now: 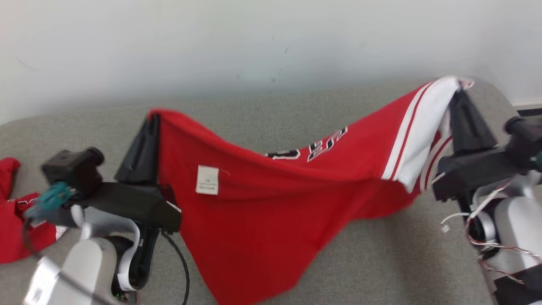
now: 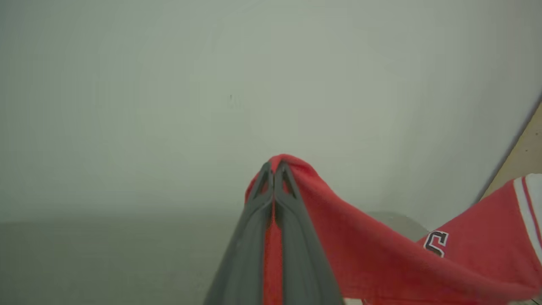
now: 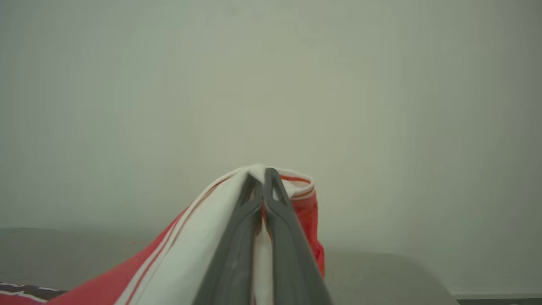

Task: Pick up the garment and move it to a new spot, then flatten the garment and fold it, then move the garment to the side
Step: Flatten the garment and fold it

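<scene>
The garment [image 1: 271,199] is a red jersey with white and red striped trim, black-and-white lettering and a small white label. It hangs stretched in the air between my two grippers above a grey padded surface [image 1: 381,262], sagging in the middle. My left gripper [image 1: 153,116] is shut on its red left corner, seen close up as red cloth [image 2: 305,186] pinched between the fingers [image 2: 296,237]. My right gripper [image 1: 459,91] is shut on the white-trimmed right corner [image 3: 203,237], the cloth draped over its fingers [image 3: 283,237].
Another red cloth [image 1: 12,212] lies crumpled at the left edge of the grey surface. A pale wall [image 1: 271,42] rises right behind the surface. The surface's rounded right end [image 1: 495,97] is near my right arm.
</scene>
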Tool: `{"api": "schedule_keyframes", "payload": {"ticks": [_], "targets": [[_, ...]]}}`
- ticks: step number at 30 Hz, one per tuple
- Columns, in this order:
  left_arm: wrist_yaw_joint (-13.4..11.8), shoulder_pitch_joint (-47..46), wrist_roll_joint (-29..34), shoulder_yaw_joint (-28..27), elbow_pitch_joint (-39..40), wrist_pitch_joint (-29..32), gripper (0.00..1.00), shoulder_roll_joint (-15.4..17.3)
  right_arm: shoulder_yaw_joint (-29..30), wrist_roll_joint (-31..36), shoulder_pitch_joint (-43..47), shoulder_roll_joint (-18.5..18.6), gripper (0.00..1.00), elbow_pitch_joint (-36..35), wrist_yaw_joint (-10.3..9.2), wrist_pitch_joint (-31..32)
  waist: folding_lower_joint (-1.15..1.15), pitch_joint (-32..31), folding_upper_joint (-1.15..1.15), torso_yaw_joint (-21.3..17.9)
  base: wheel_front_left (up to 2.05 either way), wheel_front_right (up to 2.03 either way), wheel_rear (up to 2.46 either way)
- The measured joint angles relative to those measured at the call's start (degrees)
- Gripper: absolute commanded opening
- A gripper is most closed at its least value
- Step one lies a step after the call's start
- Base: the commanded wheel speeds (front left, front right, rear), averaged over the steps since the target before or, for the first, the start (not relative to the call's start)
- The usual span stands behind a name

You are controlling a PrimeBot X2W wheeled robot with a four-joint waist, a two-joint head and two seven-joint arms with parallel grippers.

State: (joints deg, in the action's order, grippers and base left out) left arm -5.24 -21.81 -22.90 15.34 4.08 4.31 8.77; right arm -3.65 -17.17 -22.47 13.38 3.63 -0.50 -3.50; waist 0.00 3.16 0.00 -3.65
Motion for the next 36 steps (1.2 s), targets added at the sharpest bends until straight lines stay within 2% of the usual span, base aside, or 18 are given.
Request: {"api": "schedule_keyframes", "payload": {"ticks": [5,10,11,12,13,17,22,30,36], "targets": [[-0.6,-0.8,0.8,1.0,-12.7,4.4,0.00,-0.2,-3.1,-1.0,-0.9,-2.1,0.00,10.0,1.04,4.0,0.00,1.8,0.00,-0.5,0.00,0.00,0.00],[-0.9,-6.9,3.8,2.1,-22.6,7.3,0.02,-1.1,-4.5,-1.1,-8.1,-4.2,0.00,19.4,1.48,6.0,0.01,4.2,0.01,-1.3,0.00,0.00,0.00],[-1.0,-8.2,4.2,2.1,-24.1,7.3,0.87,-1.5,-4.5,-1.4,-9.7,-4.6,0.32,20.8,1.48,6.0,0.01,4.7,0.00,-1.5,0.00,0.00,0.00],[-1.2,-9.5,4.7,2.4,-25.5,7.3,1.00,-1.6,-4.6,-1.6,-11.2,-4.9,1.00,22.2,1.49,6.1,0.01,5.2,0.01,-1.7,0.00,0.00,0.00],[-1.3,-12.0,5.0,2.5,-27.7,6.9,1.00,-2.4,-4.5,-2.0,-13.2,-5.3,1.00,24.5,1.51,6.0,0.01,6.1,0.01,-2.0,0.00,0.00,0.00],[-1.3,-14.6,5.3,2.8,-30.6,5.6,1.00,-4.2,-3.5,-2.5,-13.7,-5.4,1.00,26.6,1.53,4.9,0.02,7.4,0.01,-2.0,0.00,0.00,0.00],[-1.3,-14.5,5.3,1.6,-32.7,4.1,1.00,-4.1,-2.0,-3.0,-13.6,-5.2,1.00,26.7,1.53,2.5,0.01,7.5,0.01,-1.0,0.00,0.00,0.00],[-1.4,-7.9,3.5,0.4,-35.5,3.8,1.00,-3.8,-1.0,-3.6,-8.2,-5.4,1.00,20.6,1.52,-2.1,0.00,5.8,0.01,0.6,0.00,0.00,0.00],[-0.2,-5.5,1.9,-0.2,-37.2,5.6,1.00,-2.7,-3.6,-3.3,-3.0,-7.2,1.00,15.2,1.48,-3.1,0.00,4.4,0.00,0.0,0.00,0.00,0.00]]}}
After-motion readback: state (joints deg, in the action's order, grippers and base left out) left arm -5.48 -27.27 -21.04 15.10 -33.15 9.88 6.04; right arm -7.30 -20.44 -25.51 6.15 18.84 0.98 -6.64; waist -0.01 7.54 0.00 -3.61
